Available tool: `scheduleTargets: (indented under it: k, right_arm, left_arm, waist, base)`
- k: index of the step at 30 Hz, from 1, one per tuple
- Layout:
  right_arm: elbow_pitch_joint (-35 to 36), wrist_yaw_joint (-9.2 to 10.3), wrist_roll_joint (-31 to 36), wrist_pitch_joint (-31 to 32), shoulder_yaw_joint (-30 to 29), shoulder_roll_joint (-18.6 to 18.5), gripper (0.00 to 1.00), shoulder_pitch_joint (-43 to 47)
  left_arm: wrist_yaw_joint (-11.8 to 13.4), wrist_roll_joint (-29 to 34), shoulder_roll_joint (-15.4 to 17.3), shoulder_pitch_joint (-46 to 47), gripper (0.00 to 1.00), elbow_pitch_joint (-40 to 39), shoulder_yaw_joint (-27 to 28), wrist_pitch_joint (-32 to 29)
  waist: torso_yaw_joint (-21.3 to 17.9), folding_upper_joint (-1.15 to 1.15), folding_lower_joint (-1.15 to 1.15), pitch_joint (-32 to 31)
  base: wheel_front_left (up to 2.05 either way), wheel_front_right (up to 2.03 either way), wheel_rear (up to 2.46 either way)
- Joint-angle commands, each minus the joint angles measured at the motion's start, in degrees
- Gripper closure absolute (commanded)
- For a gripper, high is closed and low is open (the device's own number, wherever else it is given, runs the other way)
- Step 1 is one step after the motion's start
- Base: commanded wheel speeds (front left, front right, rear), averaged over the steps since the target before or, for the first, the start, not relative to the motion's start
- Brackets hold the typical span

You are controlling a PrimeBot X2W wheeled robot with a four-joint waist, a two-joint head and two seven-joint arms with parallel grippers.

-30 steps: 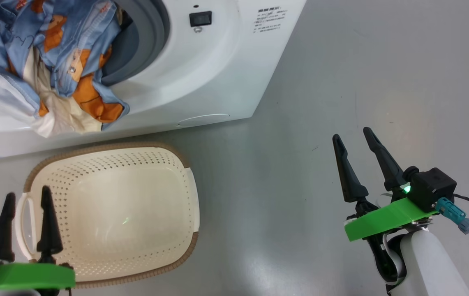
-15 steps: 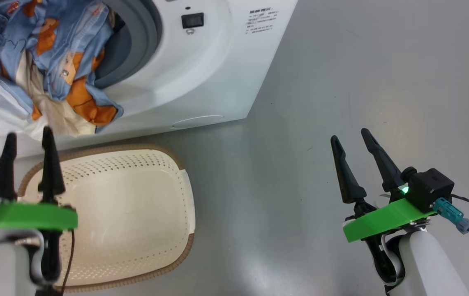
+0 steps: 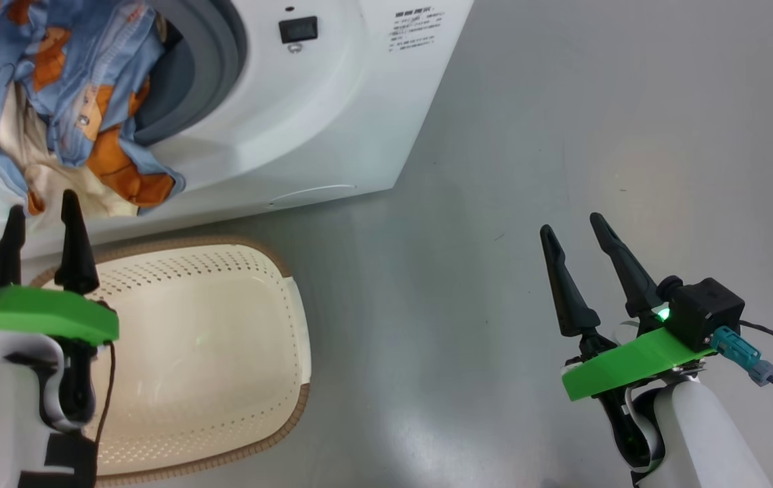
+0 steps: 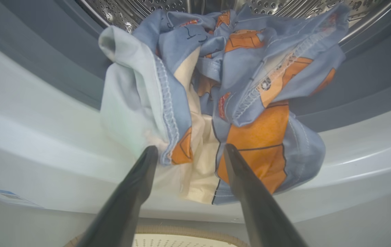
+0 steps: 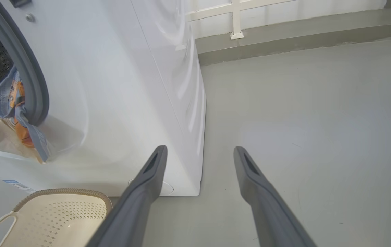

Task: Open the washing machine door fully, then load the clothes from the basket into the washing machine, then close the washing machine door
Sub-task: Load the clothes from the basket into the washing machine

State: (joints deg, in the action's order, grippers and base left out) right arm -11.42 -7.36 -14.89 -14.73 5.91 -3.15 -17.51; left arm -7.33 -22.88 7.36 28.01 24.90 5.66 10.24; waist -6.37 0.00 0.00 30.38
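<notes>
Blue clothes over grey gasket — basket beneath; left gripper, right gripper spread, empty

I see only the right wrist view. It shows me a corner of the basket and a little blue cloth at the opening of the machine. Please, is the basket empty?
Observer: Yes. In the head view the basket holds nothing.
Operator: Is everything fully inside?
Observer: No. The left wrist view shows the clothes partly in the drum, with the lower part hanging out over the white front of the washing machine.
Operator: And on the left?
Observer: The left gripper is open and grips nothing, its fingers aimed at the hanging part.
</notes>
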Motion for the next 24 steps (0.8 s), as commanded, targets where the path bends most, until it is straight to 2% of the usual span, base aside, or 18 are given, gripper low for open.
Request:
scheduleTargets:
  k: [1,6,10,14,24]
  right_arm:
    - [1.37,-0.13,-1.03,-0.27,1.3,0.27,0.0,1.54]
    - [1.21,-0.13,-1.49,-0.27,1.72,0.27,0.0,1.29]
    - [1.16,-0.13,-1.79,-0.27,1.96,0.27,0.0,0.95]
    - [1.02,-0.13,-2.13,-0.27,2.04,0.27,0.0,0.86]
    - [0.96,-0.13,-2.86,-0.27,2.44,0.27,0.0,0.54]
  left_arm:
    - [-0.08,-0.46,2.34,1.31,0.0,-0.52,1.01,-0.23]
    - [-0.13,-4.68,2.63,3.6,0.0,0.19,-1.65,-1.07]
    - [-0.14,-8.65,4.31,4.75,0.0,-0.95,-6.87,-0.98]
    - [-0.14,-12.77,5.8,5.13,0.0,-1.32,-9.53,-0.37]
    - [0.18,-12.62,8.66,9.47,0.0,3.16,-11.55,-0.52]
  waist:
    - [-0.09,0.0,0.0,0.31]
    - [-0.14,0.0,0.0,0.94]
    - [-0.31,0.0,0.0,1.36]
    - [-0.45,0.0,0.0,1.47]
    - [-0.84,0.0,0.0,2.47]
  base:
    - [0.0,0.0,0.0]
    - [0.0,0.0,0.0]
    - [0.0,0.0,0.0]
    - [0.0,0.0,0.0]
    - [0.0,0.0,0.0]
